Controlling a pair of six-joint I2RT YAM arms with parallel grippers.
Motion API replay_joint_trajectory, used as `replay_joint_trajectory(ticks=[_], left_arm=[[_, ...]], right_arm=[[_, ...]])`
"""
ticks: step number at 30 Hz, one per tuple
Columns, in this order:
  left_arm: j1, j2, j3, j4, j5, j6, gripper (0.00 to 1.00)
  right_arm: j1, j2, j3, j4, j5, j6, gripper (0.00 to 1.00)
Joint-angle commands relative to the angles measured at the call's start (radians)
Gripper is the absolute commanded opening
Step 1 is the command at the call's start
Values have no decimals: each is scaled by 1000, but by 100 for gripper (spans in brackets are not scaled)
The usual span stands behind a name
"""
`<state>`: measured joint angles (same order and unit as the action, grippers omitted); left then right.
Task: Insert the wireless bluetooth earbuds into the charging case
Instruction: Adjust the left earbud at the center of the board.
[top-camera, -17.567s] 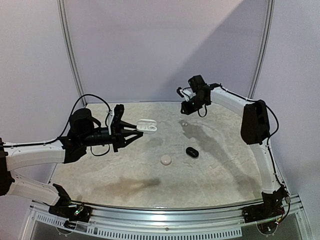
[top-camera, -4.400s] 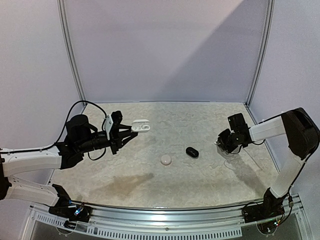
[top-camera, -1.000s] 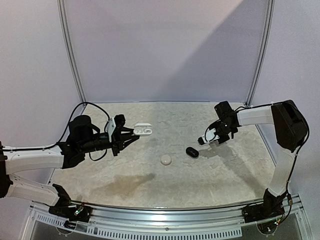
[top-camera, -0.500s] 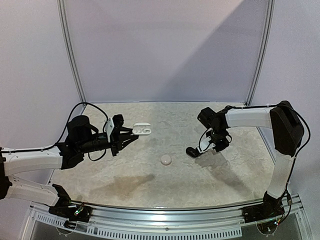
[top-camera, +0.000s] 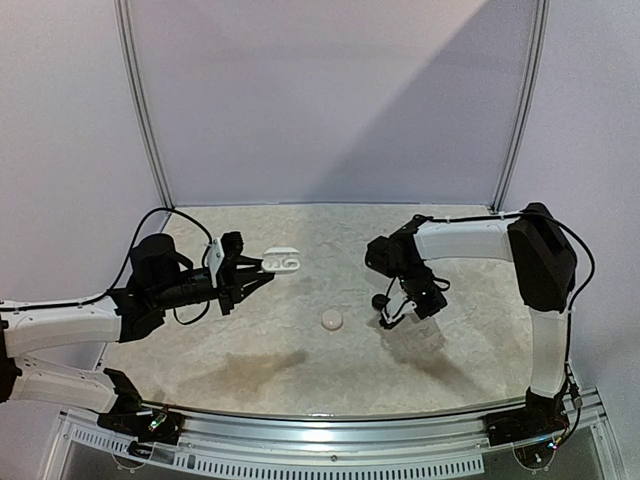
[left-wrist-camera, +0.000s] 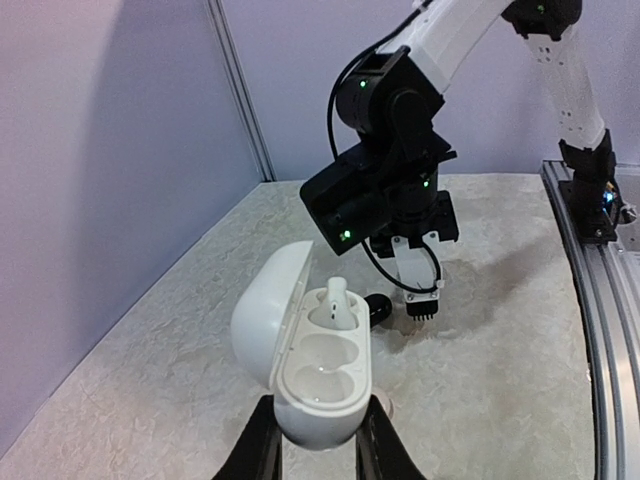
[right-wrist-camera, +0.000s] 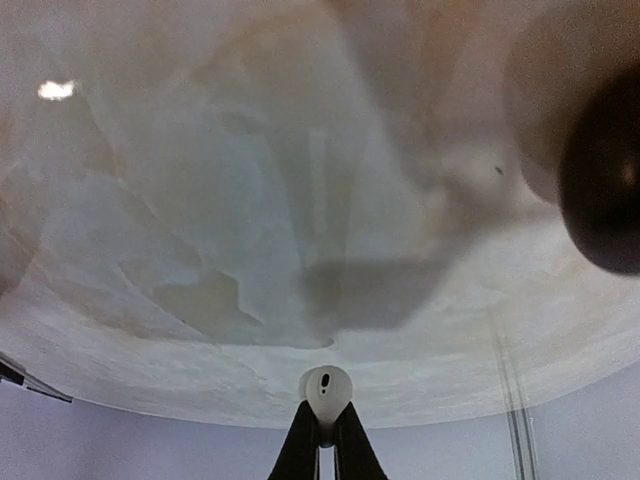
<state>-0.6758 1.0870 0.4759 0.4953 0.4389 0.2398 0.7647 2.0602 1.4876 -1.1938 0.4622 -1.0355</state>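
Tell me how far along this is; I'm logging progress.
Done: one white earbud sits in the open white case held by the left hand. In hand: the right hand pinches a second earbud. Left: seating it in the case.

You worked over a pale, marbled tabletop (top-camera: 200, 345) with a curved near edge, finished there by a silver slotted rail (top-camera: 330, 438). Plain lilac walls (top-camera: 330, 100) closed it in left, far and right, with two slim metal posts (top-camera: 140, 100) at the far corners. A diagonal shadow covered the right-hand part of the far wall.
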Motion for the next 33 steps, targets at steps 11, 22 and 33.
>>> replay_joint_trajectory(ticks=[11, 22, 33], left_arm=[[7, -12, -14, 6, 4, 6, 0], [7, -4, -6, 0, 4, 4, 0], [7, 7, 4, -1, 11, 3, 0]], right_arm=[[31, 108, 67, -38, -98, 107, 14], [30, 70, 40, -13, -97, 113, 14], [18, 24, 5, -2, -86, 127, 17]])
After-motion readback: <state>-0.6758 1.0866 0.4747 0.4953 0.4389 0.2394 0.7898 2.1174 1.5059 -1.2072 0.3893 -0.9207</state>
